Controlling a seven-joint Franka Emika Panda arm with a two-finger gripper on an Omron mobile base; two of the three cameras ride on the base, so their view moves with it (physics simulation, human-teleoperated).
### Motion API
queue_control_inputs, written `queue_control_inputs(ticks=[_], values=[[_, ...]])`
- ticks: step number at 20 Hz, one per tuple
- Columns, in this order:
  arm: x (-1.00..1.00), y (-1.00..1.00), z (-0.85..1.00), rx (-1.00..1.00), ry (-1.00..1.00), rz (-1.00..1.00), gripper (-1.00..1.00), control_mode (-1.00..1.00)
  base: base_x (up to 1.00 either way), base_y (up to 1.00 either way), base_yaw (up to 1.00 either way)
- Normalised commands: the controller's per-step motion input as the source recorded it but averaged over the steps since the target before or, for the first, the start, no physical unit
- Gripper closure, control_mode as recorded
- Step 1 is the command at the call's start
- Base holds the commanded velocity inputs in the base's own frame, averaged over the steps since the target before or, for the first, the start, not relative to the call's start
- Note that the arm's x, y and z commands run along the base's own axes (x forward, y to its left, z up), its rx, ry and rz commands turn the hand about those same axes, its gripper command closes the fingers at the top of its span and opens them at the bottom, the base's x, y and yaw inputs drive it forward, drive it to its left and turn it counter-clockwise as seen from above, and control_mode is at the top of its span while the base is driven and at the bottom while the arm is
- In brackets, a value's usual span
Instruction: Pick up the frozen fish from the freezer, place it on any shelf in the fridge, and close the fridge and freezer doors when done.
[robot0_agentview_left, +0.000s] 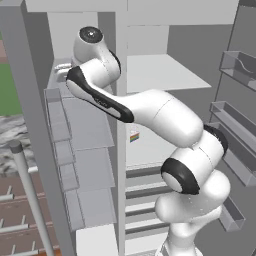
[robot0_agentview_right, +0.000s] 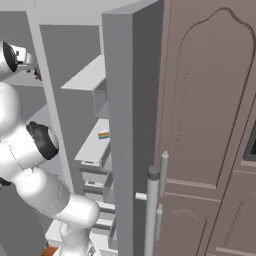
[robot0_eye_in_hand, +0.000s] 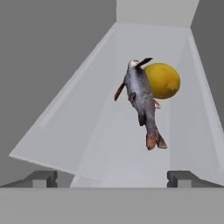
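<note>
Hand view is showing the frozen fish lying on a freezer shelf, touching a yellow lemon, gripper spread wide.

Brown panelled cabinet door on the right; green patch and reddish-brown surface at left

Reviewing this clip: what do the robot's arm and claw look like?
The arm is glossy white, built of rounded segments with black joint bands and a round dark-centred cap at its top. No cables show. The claw has two small, blocky dark-grey fingertips.
</note>
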Motion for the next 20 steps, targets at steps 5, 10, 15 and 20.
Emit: queue_control_inputs(ticks=[5, 10, 15, 20], values=[[0.44, 0.00, -0.13, -0.01, 0.00, 0.01, -1.00, -1.00, 0.00, 0.00, 0.00], [0.51, 0.00, -0.06, -0.05, 0.00, 0.00, -1.00, -1.00, 0.00, 0.00, 0.00], [0.43, 0.00, -0.16, -0.09, 0.01, -0.01, -1.00, -1.00, 0.00, 0.00, 0.00], [0.41, 0.00, -0.17, -0.10, 0.05, -0.03, -1.00, -1.00, 0.00, 0.00, 0.00]])
